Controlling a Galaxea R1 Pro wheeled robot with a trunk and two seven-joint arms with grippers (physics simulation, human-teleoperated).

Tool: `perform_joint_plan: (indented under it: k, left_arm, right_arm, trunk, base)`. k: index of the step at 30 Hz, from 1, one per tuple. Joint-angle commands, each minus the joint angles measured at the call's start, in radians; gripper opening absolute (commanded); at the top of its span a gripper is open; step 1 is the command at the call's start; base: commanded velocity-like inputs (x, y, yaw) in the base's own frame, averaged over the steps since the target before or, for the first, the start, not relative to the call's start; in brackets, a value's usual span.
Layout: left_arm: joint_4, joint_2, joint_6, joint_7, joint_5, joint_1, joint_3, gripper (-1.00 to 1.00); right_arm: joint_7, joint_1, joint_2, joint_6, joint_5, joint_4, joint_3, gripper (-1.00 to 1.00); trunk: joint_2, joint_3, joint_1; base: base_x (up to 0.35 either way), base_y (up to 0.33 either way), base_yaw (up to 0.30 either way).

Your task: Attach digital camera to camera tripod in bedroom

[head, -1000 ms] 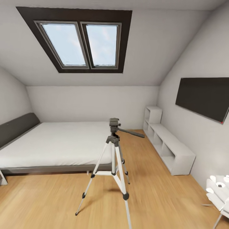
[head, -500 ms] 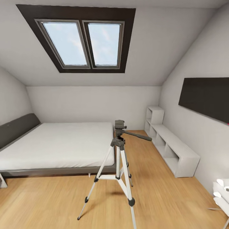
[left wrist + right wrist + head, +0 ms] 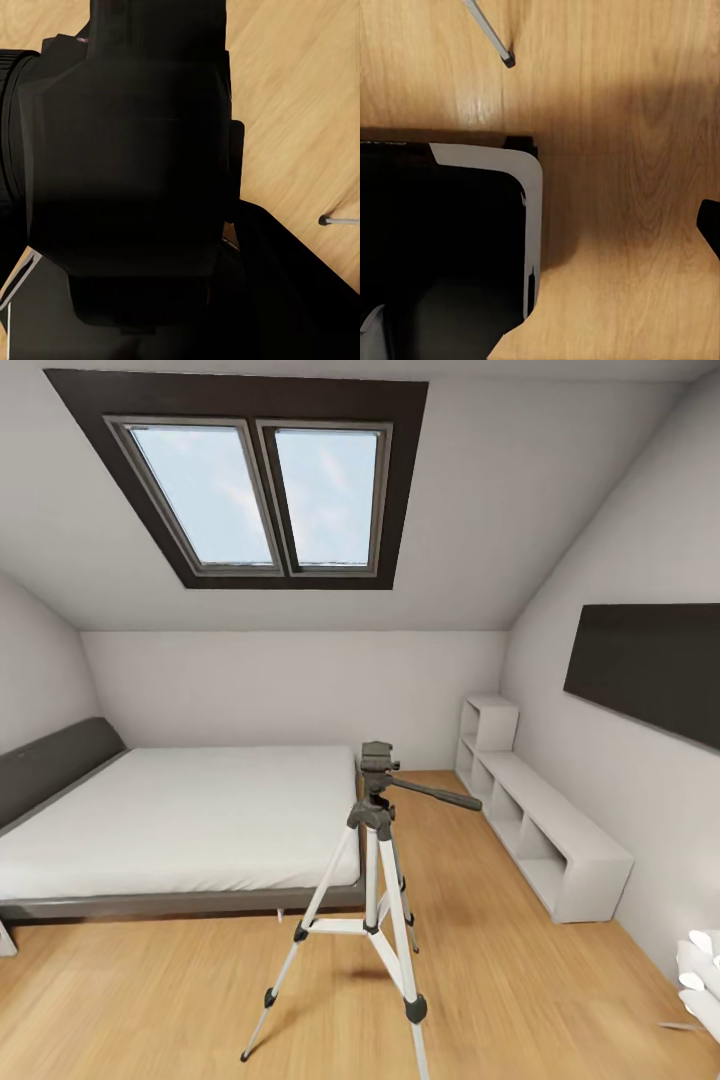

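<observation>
The camera tripod [image 3: 375, 830] stands on the wood floor in the middle of the head view, just off the foot corner of the bed. Its silver legs are spread, its dark grey head [image 3: 377, 758] is bare, and its pan handle [image 3: 440, 795] points right. In the left wrist view the black digital camera [image 3: 127, 165] hangs well above the floor in my left gripper, whose fingers are hidden behind it. One dark fingertip [image 3: 711, 226] of my right gripper shows at the frame's edge, far from the centre, with only floor beside it.
This is the bedroom: the grey bed [image 3: 180, 810] at left, a skylight [image 3: 260, 495] above, a low white shelf unit [image 3: 560, 840] and a dark wall screen [image 3: 650, 670] at right. A white chair [image 3: 702, 980] is at lower right. My base [image 3: 450, 247] shows below the right wrist.
The whole head view has shifted as I moved. The tripod now sits slightly further right and the white chair has slid toward the right edge. The things themselves have not moved.
</observation>
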Motion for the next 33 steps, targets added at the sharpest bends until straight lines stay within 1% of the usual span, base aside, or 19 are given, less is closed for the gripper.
perform_joint_plan:
  k: [1, 11, 18, 33]
  left_arm:
    - [0.000, 0.000, 0.004, 0.003, 0.006, 0.000, -0.009, -1.00]
    - [0.000, 0.000, 0.004, 0.003, 0.006, 0.000, -0.009, -1.00]
    - [0.000, 0.001, 0.004, 0.003, 0.006, 0.000, -0.009, -1.00]
    - [0.000, 0.001, 0.004, 0.003, 0.007, 0.000, -0.009, -1.00]
  right_arm:
    - [0.003, -0.001, 0.000, 0.001, 0.006, 0.001, -0.002, 1.00]
    - [-0.016, -0.001, -0.001, -0.005, 0.007, 0.001, -0.001, 1.00]
    - [-0.021, -0.001, 0.001, -0.028, 0.008, 0.001, -0.001, 1.00]
    - [-0.023, -0.001, 0.003, -0.034, 0.008, 0.000, -0.001, 1.00]
  trunk:
    - [-0.001, 0.000, 0.000]
    - [-0.001, -0.005, 0.000]
    - [-0.001, -0.014, 0.000]
    - [-0.001, -0.038, 0.000]
  base:
    - [0.007, 0.000, 0.000]
    - [0.002, 0.000, 0.000]
    - [0.000, 0.000, 0.000]
    - [0.000, 0.000, 0.000]
